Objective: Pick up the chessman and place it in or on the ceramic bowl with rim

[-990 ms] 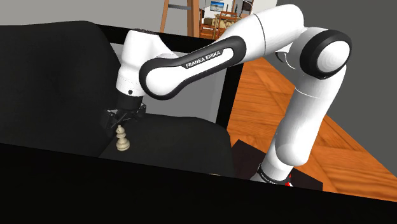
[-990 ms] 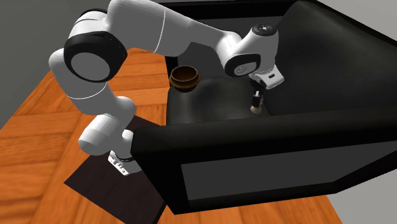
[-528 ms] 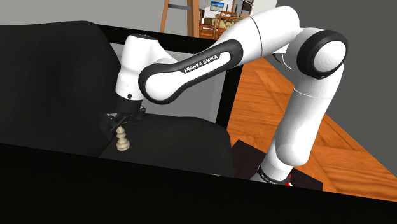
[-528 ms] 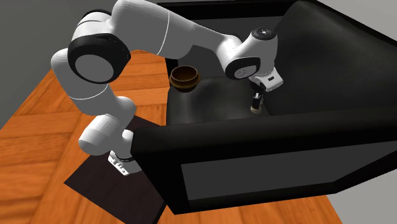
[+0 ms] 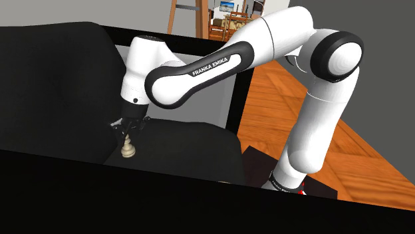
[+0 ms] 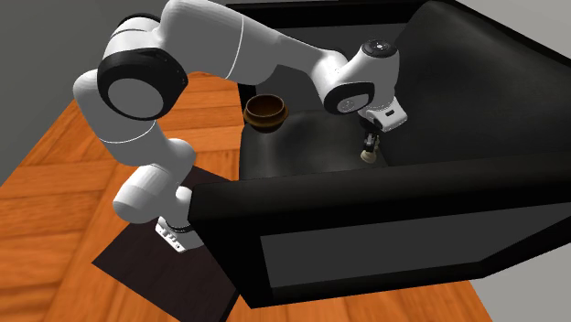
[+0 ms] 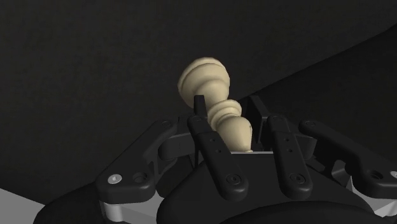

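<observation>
A cream chessman stands upright on the black seat of a black sofa. My black gripper comes straight down over it and is shut on its upper part. In the wrist view the fingers clasp the chessman from both sides. From the second exterior view the gripper sits on top of the chessman, whose base rests on the seat. A brown bowl with a rim stands further along the seat toward that view's left, beside the sofa's edge.
High black sofa walls enclose the seat on the shoulder view's left and front. A wooden floor lies around the stand, with a dark mat under it. Wooden legs stand behind the sofa.
The fingers stood apart around the chessman's top and have now closed on it. The arm sank slightly a second ago and has since kept still. The chessman has not moved.
</observation>
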`<state>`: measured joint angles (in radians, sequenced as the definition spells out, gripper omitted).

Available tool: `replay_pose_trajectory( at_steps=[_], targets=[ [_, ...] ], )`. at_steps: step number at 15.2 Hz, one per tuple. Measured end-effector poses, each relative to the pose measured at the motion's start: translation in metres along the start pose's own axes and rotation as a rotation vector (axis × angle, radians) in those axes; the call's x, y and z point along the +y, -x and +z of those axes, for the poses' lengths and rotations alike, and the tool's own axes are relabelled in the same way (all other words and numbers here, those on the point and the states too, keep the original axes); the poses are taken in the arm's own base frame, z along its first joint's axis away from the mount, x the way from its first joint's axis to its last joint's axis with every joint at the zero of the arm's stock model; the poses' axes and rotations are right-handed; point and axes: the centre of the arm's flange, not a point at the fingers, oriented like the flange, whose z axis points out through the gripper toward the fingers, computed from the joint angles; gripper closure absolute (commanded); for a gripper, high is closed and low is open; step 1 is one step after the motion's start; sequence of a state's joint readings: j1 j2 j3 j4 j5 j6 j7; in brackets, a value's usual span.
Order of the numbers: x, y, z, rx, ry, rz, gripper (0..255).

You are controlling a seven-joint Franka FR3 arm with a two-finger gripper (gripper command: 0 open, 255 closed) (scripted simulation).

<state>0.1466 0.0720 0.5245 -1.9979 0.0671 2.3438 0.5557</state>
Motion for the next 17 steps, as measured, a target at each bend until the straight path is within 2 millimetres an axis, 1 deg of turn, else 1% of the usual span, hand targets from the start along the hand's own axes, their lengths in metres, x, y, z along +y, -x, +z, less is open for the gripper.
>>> replay_pose_trajectory(
  at_steps=[5,8,17],
  targets=[
    [0.000,-0.001,-0.002,0.000,0.000,0.000,255],
    [-0.004,-0.003,-0.015,0.000,0.000,0.000,255],
    [-0.015,-0.012,-0.060,0.000,0.000,0.000,255]
  ],
)
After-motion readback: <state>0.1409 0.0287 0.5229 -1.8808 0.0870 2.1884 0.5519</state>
